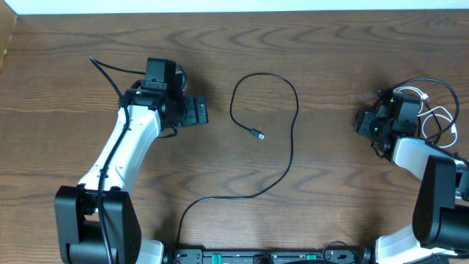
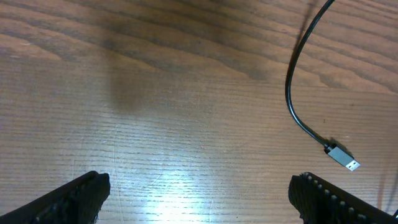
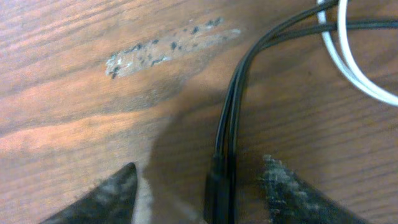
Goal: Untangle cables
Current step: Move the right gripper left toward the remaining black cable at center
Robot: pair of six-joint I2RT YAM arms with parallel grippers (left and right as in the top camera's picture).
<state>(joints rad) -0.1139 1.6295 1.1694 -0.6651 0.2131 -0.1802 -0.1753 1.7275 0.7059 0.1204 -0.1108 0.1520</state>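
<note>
One long black cable point(image 1: 293, 125) loops across the middle of the table, and its silver plug point(image 1: 258, 134) lies free inside the loop. My left gripper point(image 1: 196, 111) is open to the left of it, empty; the left wrist view shows the same cable point(image 2: 292, 93) and plug point(image 2: 343, 158) ahead of the wide-apart fingers point(image 2: 81, 196). At the far right, a white cable point(image 1: 440, 117) and a black cable point(image 1: 432, 82) lie bunched by my right gripper point(image 1: 364, 123). In the right wrist view, a doubled black cable point(image 3: 227, 124) runs between the parted fingers point(image 3: 292, 193) and is not clamped. The white cable point(image 3: 348, 62) curves beyond.
A pale scuff mark point(image 3: 161, 50) sits on the wood just ahead of the right gripper. The left arm's own thick black wire point(image 1: 110, 70) trails behind its wrist. The arm bases and a rail point(image 1: 271, 257) line the front edge; the table's far edge point(image 1: 234, 9) runs along the top.
</note>
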